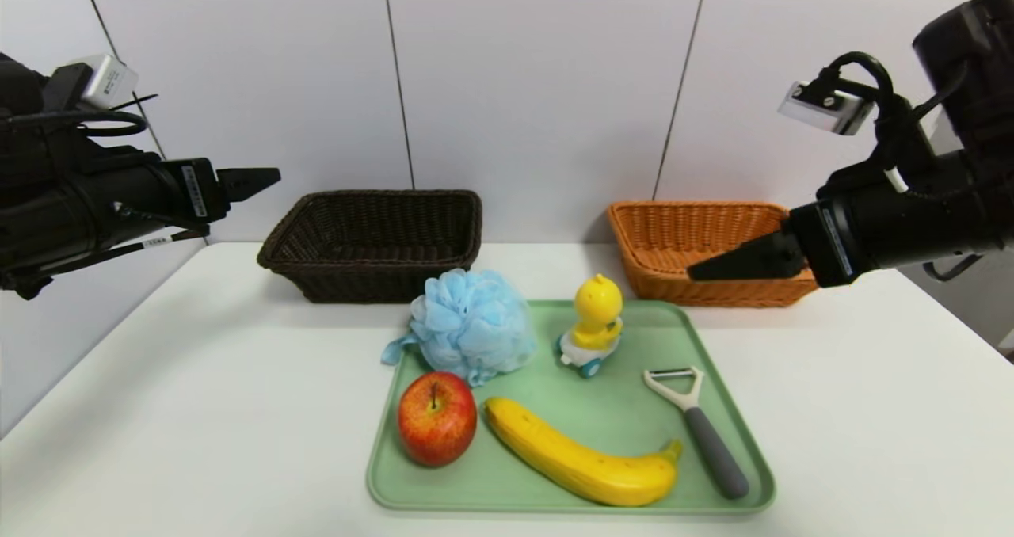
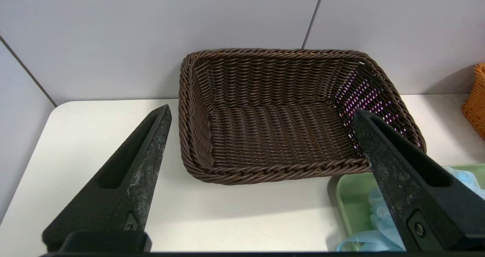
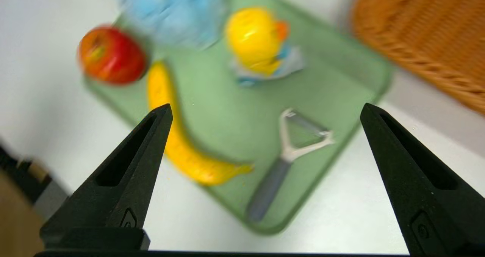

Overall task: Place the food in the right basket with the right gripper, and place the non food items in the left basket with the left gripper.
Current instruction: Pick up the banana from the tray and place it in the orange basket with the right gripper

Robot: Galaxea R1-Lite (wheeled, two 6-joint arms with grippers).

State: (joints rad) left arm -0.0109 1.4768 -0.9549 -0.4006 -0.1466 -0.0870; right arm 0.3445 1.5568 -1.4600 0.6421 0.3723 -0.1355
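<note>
On the green tray (image 1: pixel 713 347) lie a red-yellow apple (image 1: pixel 436 417), a yellow banana (image 1: pixel 582 462), a blue bath sponge (image 1: pixel 471 323), a yellow duck toy (image 1: pixel 594 323) and a grey-handled peeler (image 1: pixel 697 426). The dark brown left basket (image 1: pixel 372 240) and the orange right basket (image 1: pixel 697 248) stand behind it; neither has anything in it. My left gripper (image 1: pixel 261 179) hangs open, high at the left, short of the dark basket (image 2: pixel 280 116). My right gripper (image 1: pixel 701 269) hangs open above the tray's far right, with the peeler (image 3: pixel 288 154) and banana (image 3: pixel 178 143) below its spread fingers.
The white table (image 1: pixel 198 378) runs to a pale panelled wall right behind the baskets. Bare table surface lies to both sides of the tray and in front of the dark basket.
</note>
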